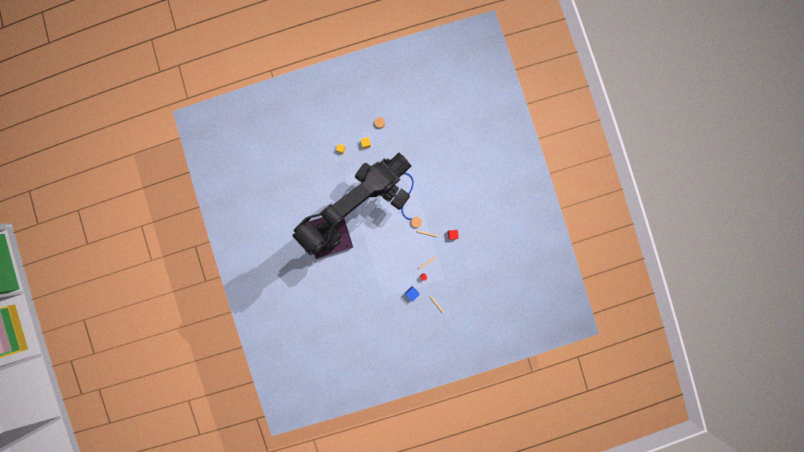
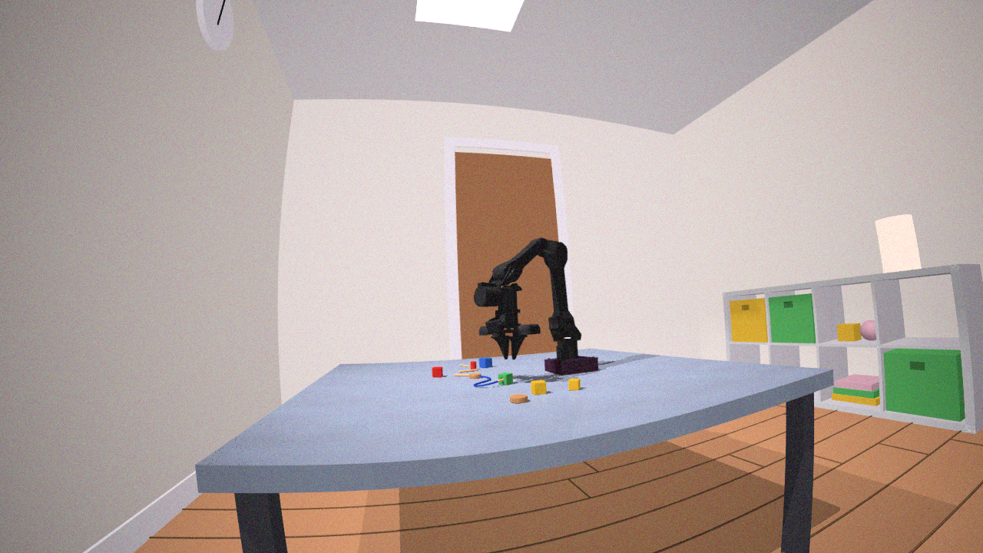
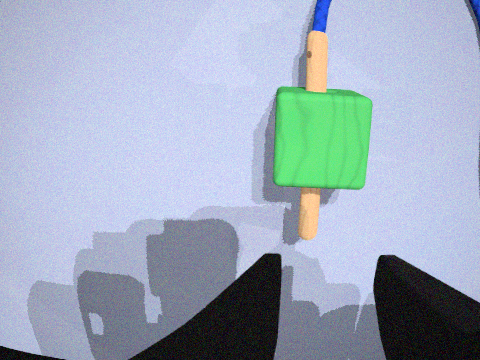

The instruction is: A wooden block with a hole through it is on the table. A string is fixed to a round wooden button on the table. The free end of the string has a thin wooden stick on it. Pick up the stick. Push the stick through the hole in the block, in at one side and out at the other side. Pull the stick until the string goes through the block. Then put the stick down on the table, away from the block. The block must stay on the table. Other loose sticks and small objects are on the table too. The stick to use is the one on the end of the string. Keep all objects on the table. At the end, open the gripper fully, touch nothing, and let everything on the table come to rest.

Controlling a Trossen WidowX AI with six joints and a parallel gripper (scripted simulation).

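So the stick (image 3: 308, 215) is poked right through the green block (image 3: 322, 140) (image 2: 505, 378), an end showing on each side, blue string (image 3: 321, 15) (image 2: 483, 382) (image 1: 412, 184) at its 12 o'clock end in the wrist view. Just past the 6 o'clock end, the tool (image 3: 328, 271) (image 2: 511, 358) hangs above the table (image 1: 477, 140) (image 2: 385, 426), partway open, holding nothing. From above, the string's button (image 1: 416, 222) sits around 9 o'clock of a red cube (image 1: 453, 235) (image 2: 437, 372).
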